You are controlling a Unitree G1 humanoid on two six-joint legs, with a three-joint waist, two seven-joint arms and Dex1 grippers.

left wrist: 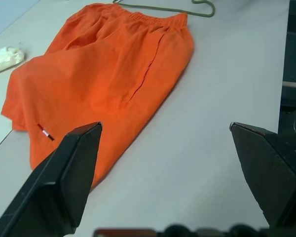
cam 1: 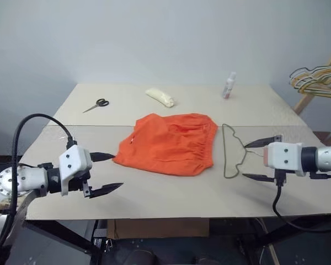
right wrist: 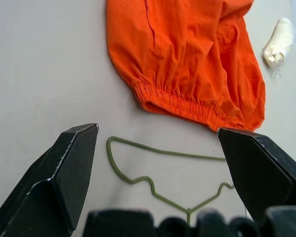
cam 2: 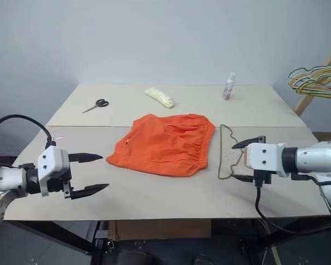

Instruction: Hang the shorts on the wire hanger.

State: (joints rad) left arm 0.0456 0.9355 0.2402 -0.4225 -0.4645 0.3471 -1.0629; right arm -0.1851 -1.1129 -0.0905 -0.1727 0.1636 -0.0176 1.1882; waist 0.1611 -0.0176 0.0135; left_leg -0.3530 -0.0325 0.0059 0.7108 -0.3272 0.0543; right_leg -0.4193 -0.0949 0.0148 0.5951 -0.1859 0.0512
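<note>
Orange shorts [cam 1: 168, 143] mid-table, wire hanger [cam 1: 231, 152] just beside waistband. Seen from head: scissors [cam 1: 96, 105] near far edge. Left gripper [cam 1: 106, 173] and right gripper [cam 1: 262, 160]: 2 splayed, empty.

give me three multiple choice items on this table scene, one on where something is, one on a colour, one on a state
1. Where does the wire hanger lie?
A. on top of the shorts
B. flat on the table beside the waistband of the shorts
C. in the left claw

2. What colour are the shorts?
A. orange
B. blue
C. white

3. How does the right claw stand?
A. shut on the hanger
B. shut on the shorts
C. open, holding nothing

Key:
1 B, the hanger rests on the table next to the elastic edge.
2 A, the fabric is bright orange.
3 C, its two black fingers stand spread over the hanger with nothing gripped; the left claw is open too.
</note>
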